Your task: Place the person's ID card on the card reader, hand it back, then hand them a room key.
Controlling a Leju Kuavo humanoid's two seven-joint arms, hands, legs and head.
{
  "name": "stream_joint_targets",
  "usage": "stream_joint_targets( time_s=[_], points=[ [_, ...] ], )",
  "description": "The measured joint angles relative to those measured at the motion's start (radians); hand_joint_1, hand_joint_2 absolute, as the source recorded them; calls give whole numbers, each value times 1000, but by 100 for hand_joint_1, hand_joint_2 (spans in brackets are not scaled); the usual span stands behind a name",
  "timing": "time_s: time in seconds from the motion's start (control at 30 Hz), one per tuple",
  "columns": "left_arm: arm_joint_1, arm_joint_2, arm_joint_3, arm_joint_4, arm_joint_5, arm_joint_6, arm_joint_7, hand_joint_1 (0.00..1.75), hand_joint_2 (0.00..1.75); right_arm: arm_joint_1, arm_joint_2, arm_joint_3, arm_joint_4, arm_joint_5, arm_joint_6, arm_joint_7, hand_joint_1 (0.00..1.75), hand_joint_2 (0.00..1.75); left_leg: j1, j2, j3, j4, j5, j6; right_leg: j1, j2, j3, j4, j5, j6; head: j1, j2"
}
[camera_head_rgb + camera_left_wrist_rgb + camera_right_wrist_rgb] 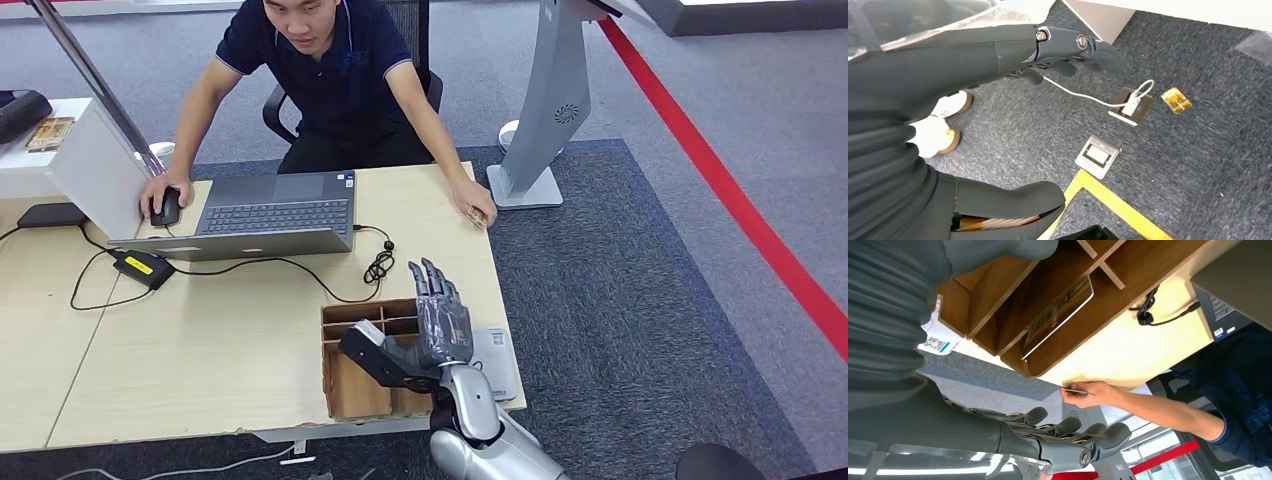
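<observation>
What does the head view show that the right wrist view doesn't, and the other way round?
Head view only: the mouse under the person's other hand and the black adapter.

Right wrist view only: a card leaning inside one compartment, and a thin card pinched in the person's hand at the table edge.

Both: the wooden organizer, the laptop, the coiled cable, the card reader, the right hand open with nothing in it.
</observation>
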Motion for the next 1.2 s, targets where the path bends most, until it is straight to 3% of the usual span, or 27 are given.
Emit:
stream_joint_targets(
  time_s=[0.47, 0.8, 1.13, 1.2],
  points=[
    [1, 0, 2, 0, -9, 0, 0, 0, 175, 3, -5, -2, -1, 3, 0, 3, 10, 175, 0, 0, 0, 0, 0, 0, 0, 0, 0, 0, 0, 0, 0, 0],
    [4, 0, 5, 0, -12, 0, 0, 0, 175, 5, -5, -3, -1, 6, 1, 3, 8, 175, 0, 0, 0, 0, 0, 0, 0, 0, 0, 0, 0, 0, 0, 0],
    [5, 1, 20, 0, -15, 0, 0, 0, 175, 5, -5, -3, -1, 11, 3, 3, 32, 175, 0, 0, 0, 0, 0, 0, 0, 0, 0, 0, 0, 0, 0, 0],
    [5, 1, 22, 0, -17, 0, 0, 0, 175, 5, -5, -3, -1, 11, 3, 3, 46, 175, 0, 0, 0, 0, 0, 0, 0, 0, 0, 0, 0, 0, 0, 0]
  ],
)
